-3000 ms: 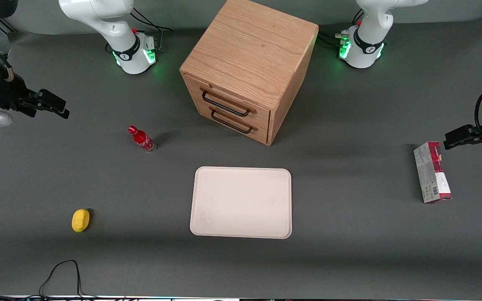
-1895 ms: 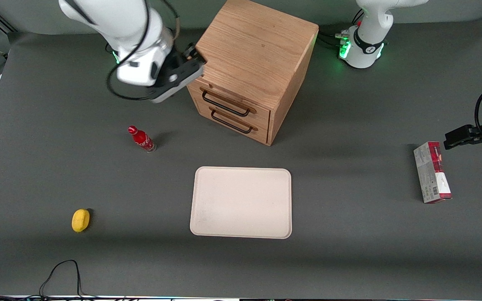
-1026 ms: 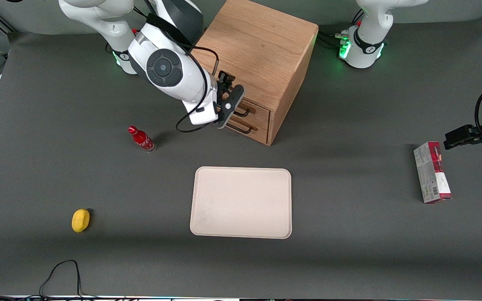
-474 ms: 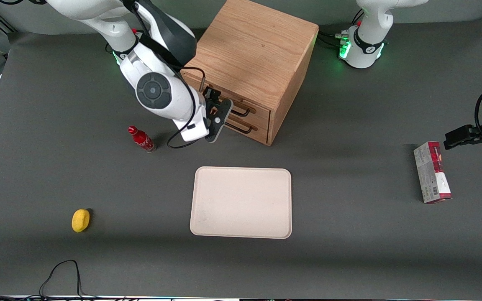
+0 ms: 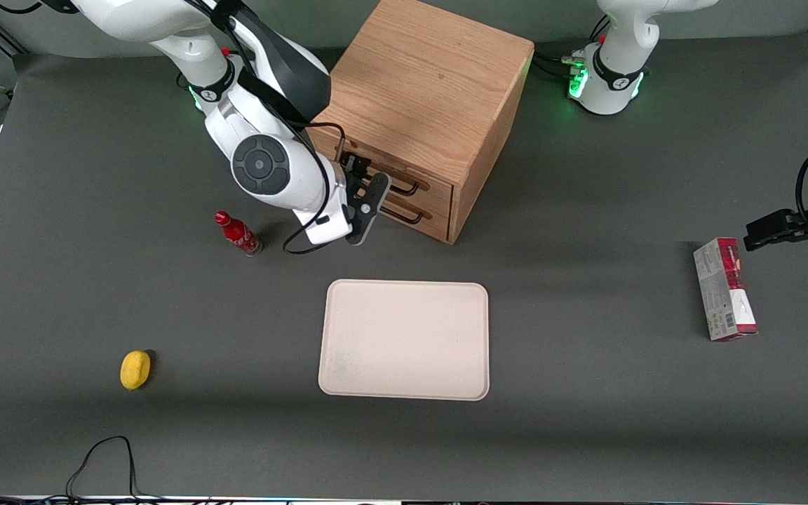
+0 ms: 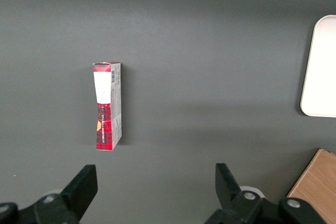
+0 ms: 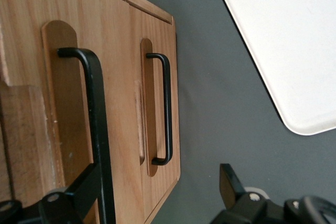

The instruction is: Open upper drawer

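The wooden cabinet (image 5: 421,98) stands on the table, farther from the front camera than the tray. Its upper drawer (image 5: 436,189) looks closed, flush with the cabinet front, and carries a long black wire pull (image 5: 408,188). In the right wrist view the upper drawer (image 7: 116,77) fills much of the frame, and its pull (image 7: 96,119) runs close along the inner side of one finger (image 7: 79,190). My right gripper (image 5: 365,179) is open, right in front of the upper drawer, and it also shows in the right wrist view (image 7: 157,187). I cannot tell whether it touches the pull.
The lower drawer (image 5: 429,214) with an identical pull (image 7: 167,108) sits just under the gripper. A white tray (image 5: 404,340) lies nearer the camera. A red bottle (image 5: 237,233) stands beside my arm, and a yellow object (image 5: 135,369) lies nearer. A red-grey box (image 5: 724,287) lies toward the parked arm's end.
My right arm swung in from the working arm's end of the table to the cabinet front. Over the last half second the gripper shifted only slightly, staying at the upper pull. The drawer has not moved.
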`<act>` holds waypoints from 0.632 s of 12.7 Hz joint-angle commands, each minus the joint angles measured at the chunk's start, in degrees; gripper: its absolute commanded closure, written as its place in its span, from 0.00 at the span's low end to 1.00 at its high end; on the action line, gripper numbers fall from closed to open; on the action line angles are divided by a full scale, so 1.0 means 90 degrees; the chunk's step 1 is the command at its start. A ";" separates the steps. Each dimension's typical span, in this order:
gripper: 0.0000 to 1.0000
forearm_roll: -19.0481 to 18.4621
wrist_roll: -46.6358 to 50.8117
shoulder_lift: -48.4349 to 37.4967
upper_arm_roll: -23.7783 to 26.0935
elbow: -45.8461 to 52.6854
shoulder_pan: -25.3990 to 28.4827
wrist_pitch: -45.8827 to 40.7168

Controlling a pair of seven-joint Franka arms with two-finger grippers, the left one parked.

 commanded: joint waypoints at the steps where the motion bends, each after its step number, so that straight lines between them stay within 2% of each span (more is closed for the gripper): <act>1: 0.00 -0.0016 0.0013 0.0054 0.0058 -0.0083 0.0016 0.0184; 6: 0.00 0.0033 0.0033 0.0103 0.0165 -0.0317 0.0016 0.0652; 8: 0.00 0.0072 0.0237 0.0084 0.0388 -0.0308 0.0016 0.0585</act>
